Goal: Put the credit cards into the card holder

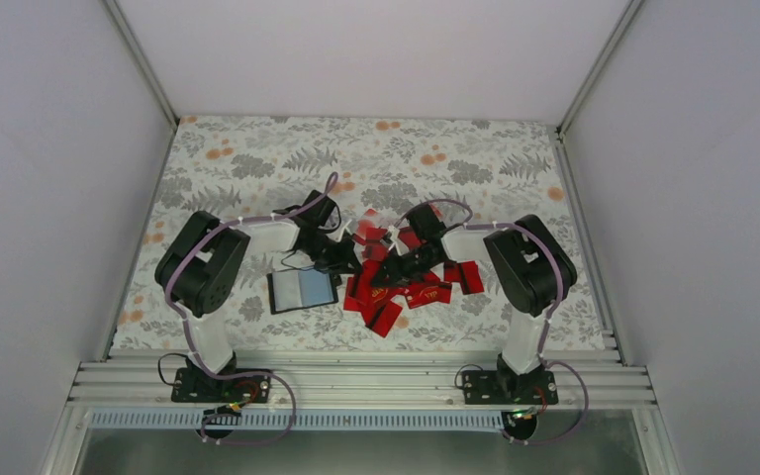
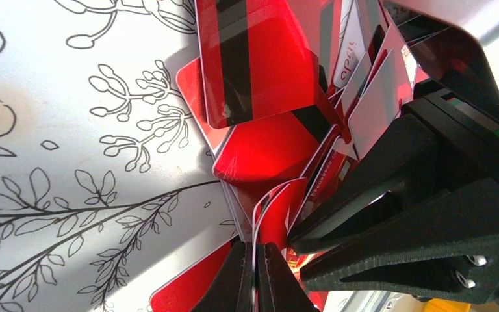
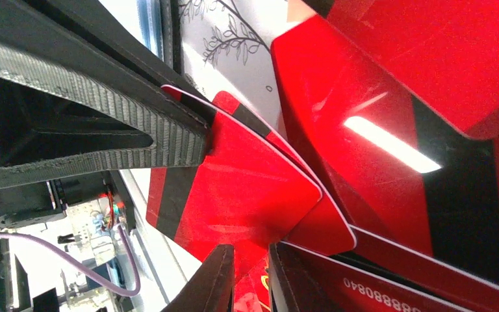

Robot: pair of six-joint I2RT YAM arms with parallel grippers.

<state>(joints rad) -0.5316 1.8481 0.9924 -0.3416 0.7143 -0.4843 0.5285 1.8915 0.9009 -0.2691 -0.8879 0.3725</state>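
Observation:
The card holder (image 1: 302, 290) lies open on the table, its grey-blue pockets facing up, left of a heap of red credit cards (image 1: 426, 287). My left gripper (image 1: 341, 259) is at the heap's left edge. In the left wrist view it (image 2: 255, 273) is shut on the thin edge of a bent red card (image 2: 279, 218). My right gripper (image 1: 393, 274) meets it from the right. In the right wrist view its jaws (image 3: 250, 279) stand slightly apart under that striped card (image 3: 234, 182), which the left gripper's ribbed fingers (image 3: 136, 117) pinch.
Loose cards (image 2: 253, 58) overlap in several layers around both grippers, some with black stripes, some with gold lettering. The right gripper's fingers (image 2: 390, 182) crowd the left wrist view. The flowered table cover (image 1: 257, 158) stretches behind; white walls and a metal rail border it.

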